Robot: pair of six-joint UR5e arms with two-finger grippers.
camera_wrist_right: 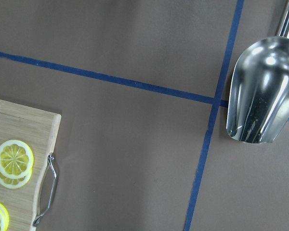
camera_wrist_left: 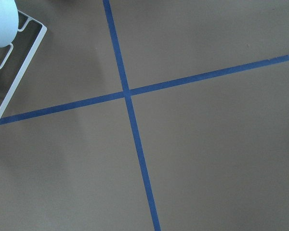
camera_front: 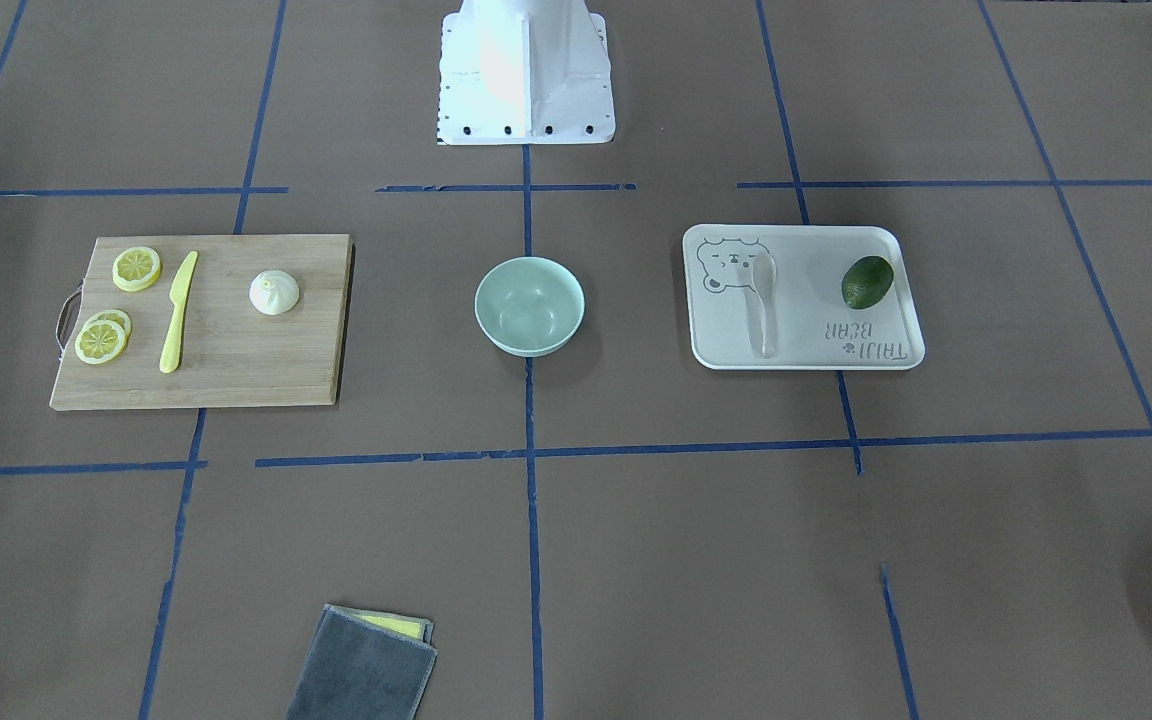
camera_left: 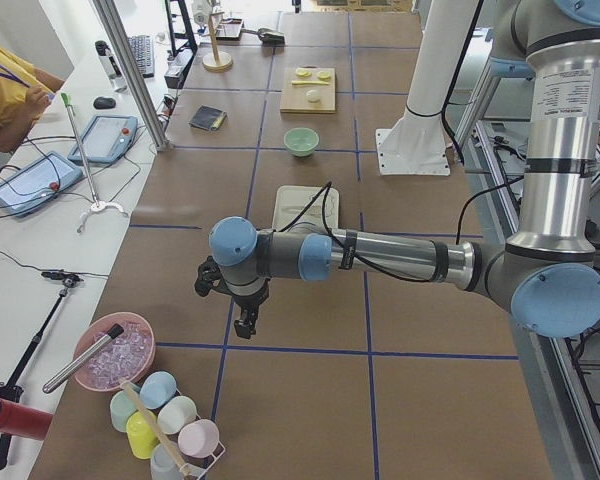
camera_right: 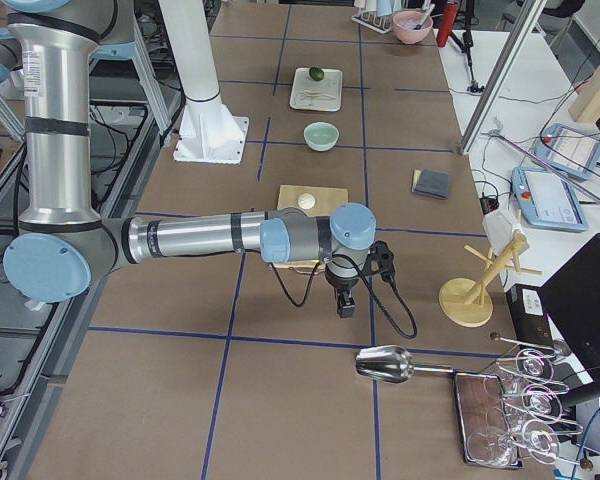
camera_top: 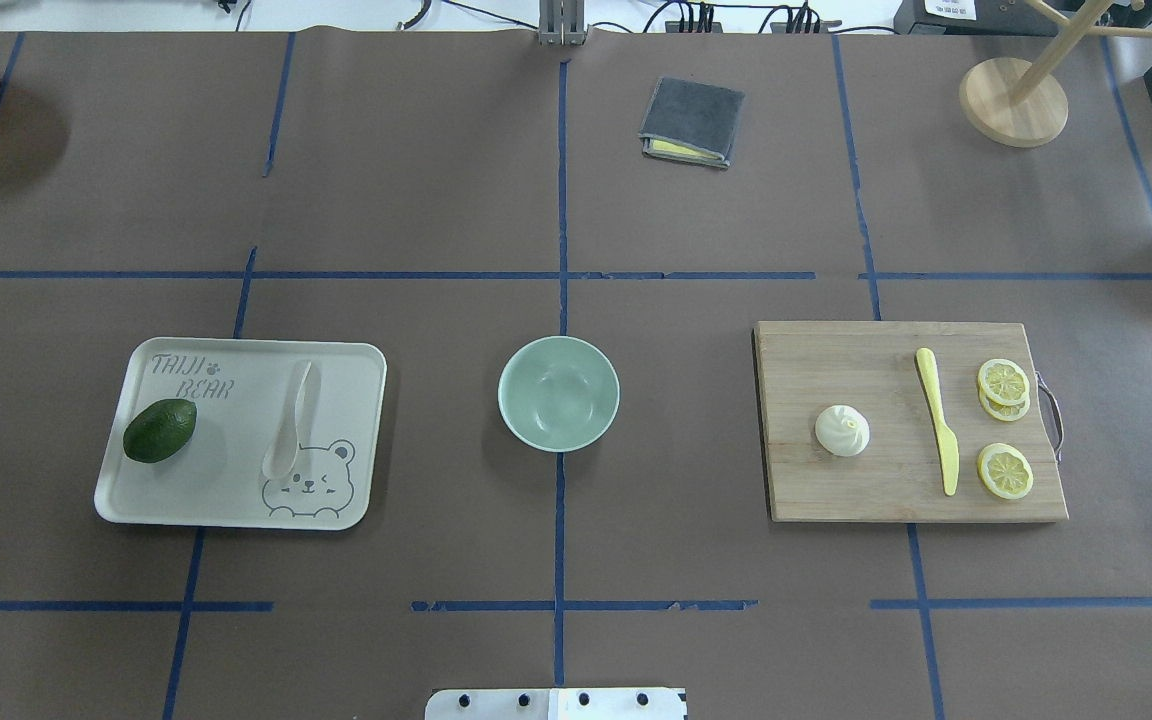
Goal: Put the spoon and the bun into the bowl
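Note:
The pale spoon (camera_front: 762, 305) lies on the beige bear-print tray (camera_front: 806, 360), its scoop toward the bear face; it also shows in the overhead view (camera_top: 291, 420). The white pleated bun (camera_front: 274, 293) sits on the wooden cutting board (camera_front: 236, 380) and shows overhead too (camera_top: 842, 431). The mint-green bowl (camera_front: 529, 305) stands empty at the table's middle (camera_top: 558, 393). My left gripper (camera_left: 245, 325) hangs over bare table far from the tray. My right gripper (camera_right: 346, 305) hangs beyond the board. I cannot tell whether either is open or shut.
A dark green avocado (camera_top: 159, 431) lies on the tray. A yellow knife (camera_top: 938, 420) and lemon slices (camera_top: 1004, 382) lie on the board. A grey cloth (camera_top: 692, 122) lies at the far side. A metal scoop (camera_wrist_right: 260, 91) and a wooden stand (camera_top: 1014, 100) are at the right end.

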